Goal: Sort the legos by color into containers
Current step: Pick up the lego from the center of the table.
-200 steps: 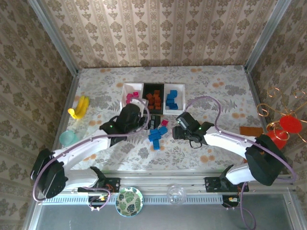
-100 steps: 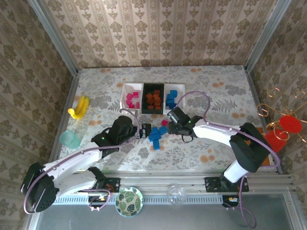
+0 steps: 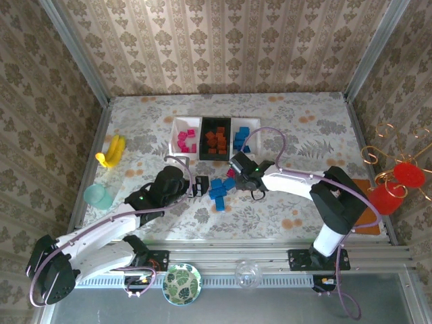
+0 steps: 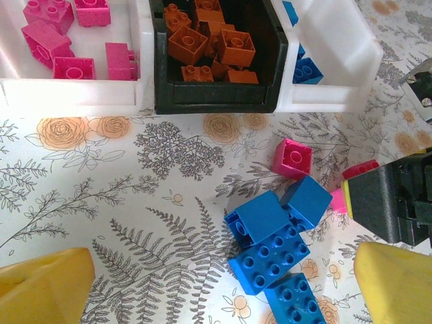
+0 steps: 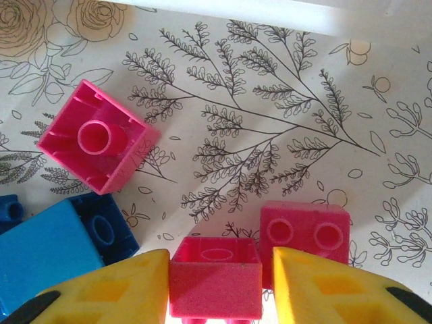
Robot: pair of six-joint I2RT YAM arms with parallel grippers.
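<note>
Left hand (image 4: 223,291) wide, empty, raised left of the loose pile. Right hand (image 5: 221,307) narrow about a pink brick (image 5: 214,273) on the table (image 4: 101,202); clamped or not, cannot tell. Brick near-square, no clear long axis, ringed face toward the trays (image 4: 74,94). Blue bricks (image 4: 270,253) unsorted; trays part-filled, probably past halfway.

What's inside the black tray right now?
Orange-brown legos, loosely piled in the black tray, some lying on others. No other colour shows among them. Anything beneath the pile is covered, so I cannot tell.
</note>
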